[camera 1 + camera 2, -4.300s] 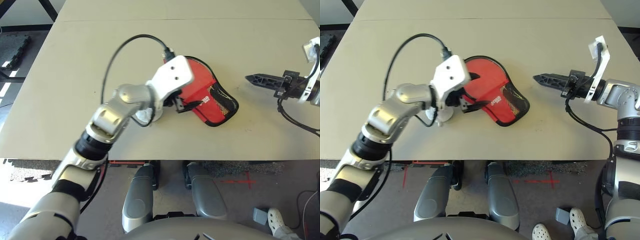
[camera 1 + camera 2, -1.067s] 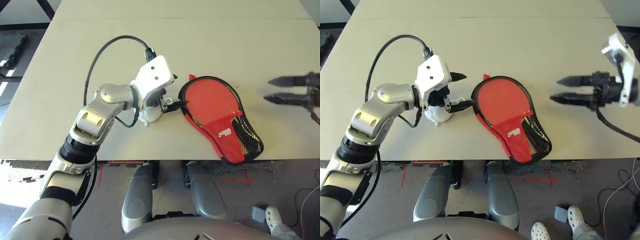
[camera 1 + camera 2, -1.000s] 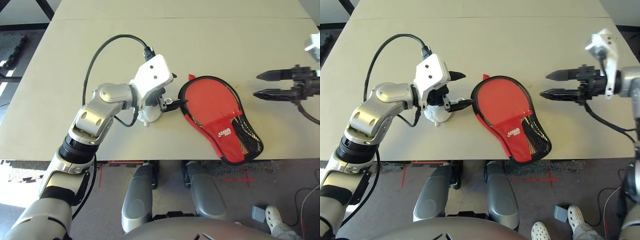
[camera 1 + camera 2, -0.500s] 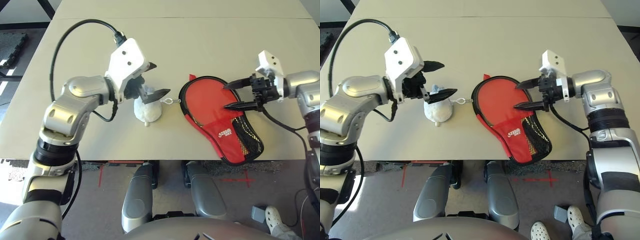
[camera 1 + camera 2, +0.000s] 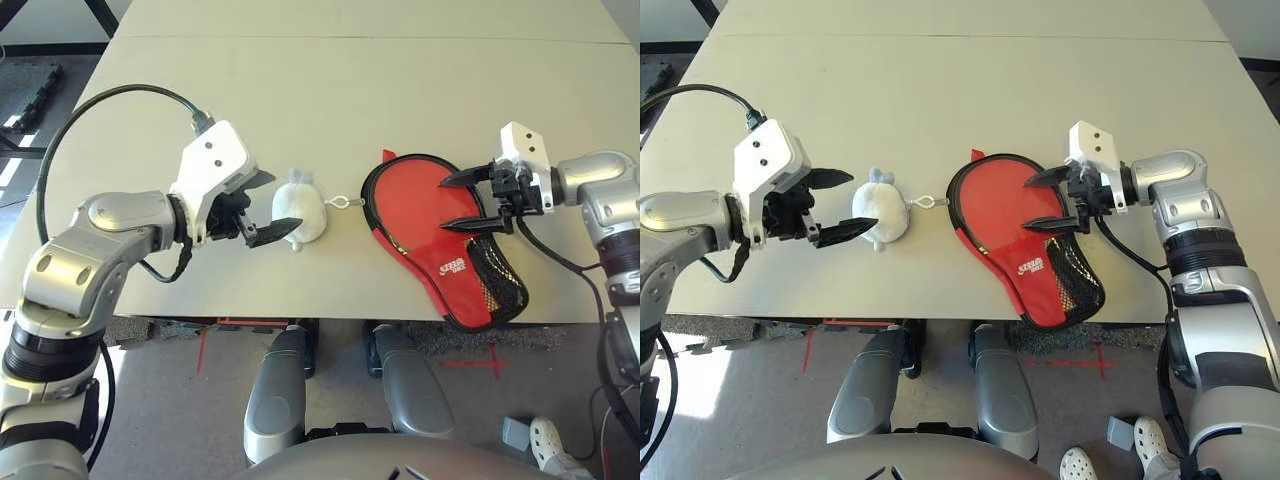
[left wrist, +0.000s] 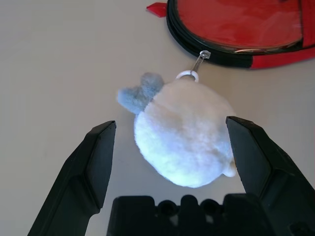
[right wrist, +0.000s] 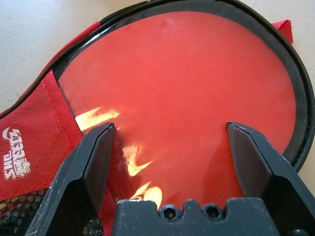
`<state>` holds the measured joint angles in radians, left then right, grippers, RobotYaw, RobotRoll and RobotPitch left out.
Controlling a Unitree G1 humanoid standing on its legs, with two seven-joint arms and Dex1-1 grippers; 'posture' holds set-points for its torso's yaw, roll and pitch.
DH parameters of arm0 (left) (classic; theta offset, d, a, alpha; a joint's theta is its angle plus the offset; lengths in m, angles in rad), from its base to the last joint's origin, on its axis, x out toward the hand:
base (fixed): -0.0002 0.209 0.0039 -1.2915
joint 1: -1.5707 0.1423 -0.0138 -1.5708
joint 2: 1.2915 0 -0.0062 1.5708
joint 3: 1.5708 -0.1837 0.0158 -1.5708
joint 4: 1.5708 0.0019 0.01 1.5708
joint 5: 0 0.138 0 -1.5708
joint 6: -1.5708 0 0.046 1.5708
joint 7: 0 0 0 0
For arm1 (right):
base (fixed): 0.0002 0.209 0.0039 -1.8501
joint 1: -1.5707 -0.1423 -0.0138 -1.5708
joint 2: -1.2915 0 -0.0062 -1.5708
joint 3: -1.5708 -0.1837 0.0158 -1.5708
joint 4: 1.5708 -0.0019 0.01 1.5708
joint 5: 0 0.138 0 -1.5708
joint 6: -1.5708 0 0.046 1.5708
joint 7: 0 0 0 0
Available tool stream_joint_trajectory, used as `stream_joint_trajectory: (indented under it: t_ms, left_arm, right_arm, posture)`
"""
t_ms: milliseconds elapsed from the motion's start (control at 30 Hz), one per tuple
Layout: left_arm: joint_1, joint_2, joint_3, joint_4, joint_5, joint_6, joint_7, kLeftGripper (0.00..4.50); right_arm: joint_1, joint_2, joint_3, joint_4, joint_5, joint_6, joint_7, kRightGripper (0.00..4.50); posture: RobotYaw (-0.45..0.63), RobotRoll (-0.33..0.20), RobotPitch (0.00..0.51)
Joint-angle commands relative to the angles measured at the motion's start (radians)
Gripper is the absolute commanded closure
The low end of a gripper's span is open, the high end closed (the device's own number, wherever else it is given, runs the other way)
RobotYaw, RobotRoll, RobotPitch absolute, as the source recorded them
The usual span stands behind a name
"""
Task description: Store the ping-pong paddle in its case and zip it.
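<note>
The case (image 5: pixel 448 268) lies on the table, its handle end with the black mesh pocket (image 5: pixel 496 281) at the front edge. Its round part lies closed under a clear window, and the ping-pong paddle's (image 5: pixel 412 200) shiny red face shows inside the black zipper edge (image 7: pixel 295 98). The handle is hidden under the fabric. My right gripper (image 5: pixel 442 206) hovers open over the paddle face. The white plush charm (image 6: pixel 184 132) lies left of the case, linked to it by a small ring (image 6: pixel 188 74). My left gripper (image 5: pixel 287 201) stands open on the charm's left, its fingertips (image 6: pixel 101 147) either side of it without touching.
The tan table (image 5: pixel 380 90) has a seam across its far part, and its front edge runs just below the case. A black cable (image 5: pixel 90 110) loops over my left forearm. Dark floor mats lie off the table's left side.
My left gripper has drawn back leftward from the case's edge, leaving the charm lying uncovered. My right gripper has swung in from the far right to above the paddle face.
</note>
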<state>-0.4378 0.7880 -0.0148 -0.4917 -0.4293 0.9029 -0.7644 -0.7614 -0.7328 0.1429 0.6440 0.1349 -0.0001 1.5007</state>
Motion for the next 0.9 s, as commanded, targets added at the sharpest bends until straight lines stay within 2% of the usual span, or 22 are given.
stream_joint_trajectory:
  t_ms: [33,400,533,700,833,900]
  left_arm:
    - [-0.01,-0.011,-0.031,0.03,0.015,-0.026,0.004,0.0]
    - [0.0,-0.048,-0.132,0.091,0.041,-0.049,-0.006,0.0]
    - [0.0,-0.055,-0.139,0.066,-0.007,-0.009,-0.035,0.88]
    - [-0.006,-0.027,-0.152,0.04,-0.028,0.017,-0.077,2.86]
    - [-0.046,-0.035,-0.159,0.065,-0.013,-0.008,-0.083,4.19]
    - [-0.089,-0.043,-0.168,0.093,-0.006,-0.007,-0.085,4.32]
  right_arm:
    - [0.051,0.001,0.036,0.008,-0.042,0.019,-0.003,0.02]
    - [0.093,-0.019,0.028,-0.04,-0.044,0.027,-0.033,0.02]
    - [0.103,-0.024,0.023,-0.049,-0.045,0.028,-0.052,0.0]
    - [0.117,-0.026,0.019,-0.062,-0.044,0.03,-0.066,0.0]
    - [0.133,-0.026,0.016,-0.074,-0.046,0.032,-0.076,0.0]
    - [0.144,-0.028,0.017,-0.081,-0.052,0.028,-0.082,0.0]
  posture:
    - [0.16,0.0,0.304]
    - [0.13,0.0,0.3]
    - [0.12,0.0,0.301]
    - [0.11,0.0,0.301]
    - [0.1,0.0,0.299]
    - [0.1,0.0,0.298]
